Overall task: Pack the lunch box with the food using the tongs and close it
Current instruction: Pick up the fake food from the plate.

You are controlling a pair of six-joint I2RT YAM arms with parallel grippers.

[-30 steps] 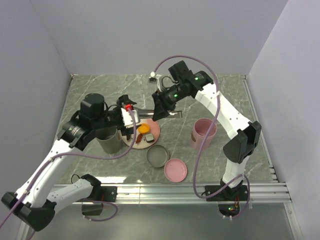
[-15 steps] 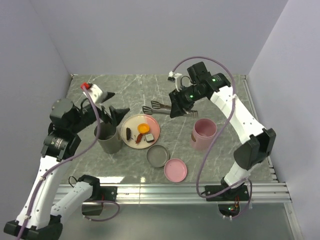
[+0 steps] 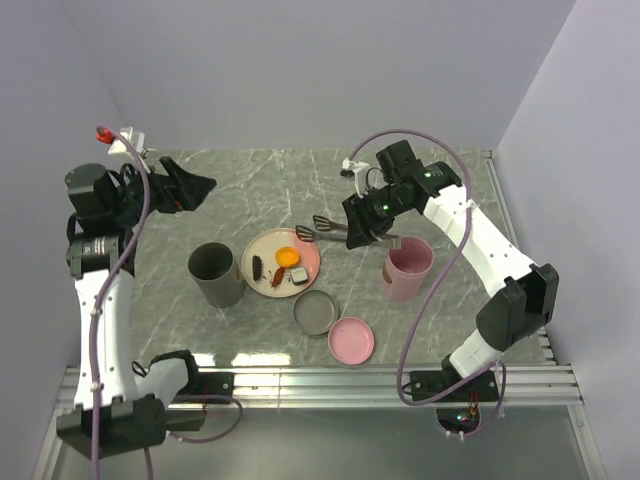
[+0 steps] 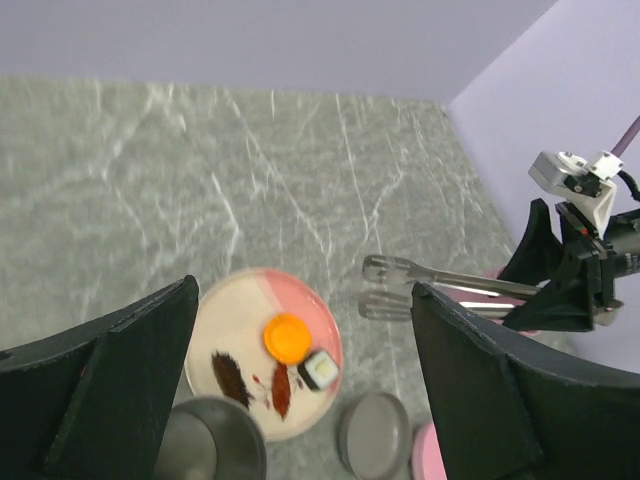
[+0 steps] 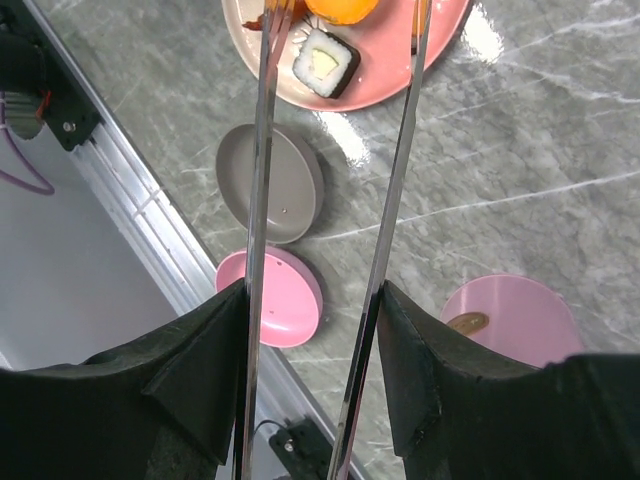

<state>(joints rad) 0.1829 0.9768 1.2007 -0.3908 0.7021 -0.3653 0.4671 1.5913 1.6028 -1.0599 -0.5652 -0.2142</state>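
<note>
The left gripper (image 3: 190,186) hangs wide and empty, well apart from the plate (image 3: 308,264) where the food (image 3: 287,256) lies; the tongs (image 3: 330,227), tips near its far rim, are clamped in the right gripper (image 3: 362,230), which should set them squarely astride one piece before squeezing

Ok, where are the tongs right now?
In the top view the tongs are right of centre, held in the right gripper, their tips beside the upper right rim of the cream-and-pink plate, left of the pink container.
</note>
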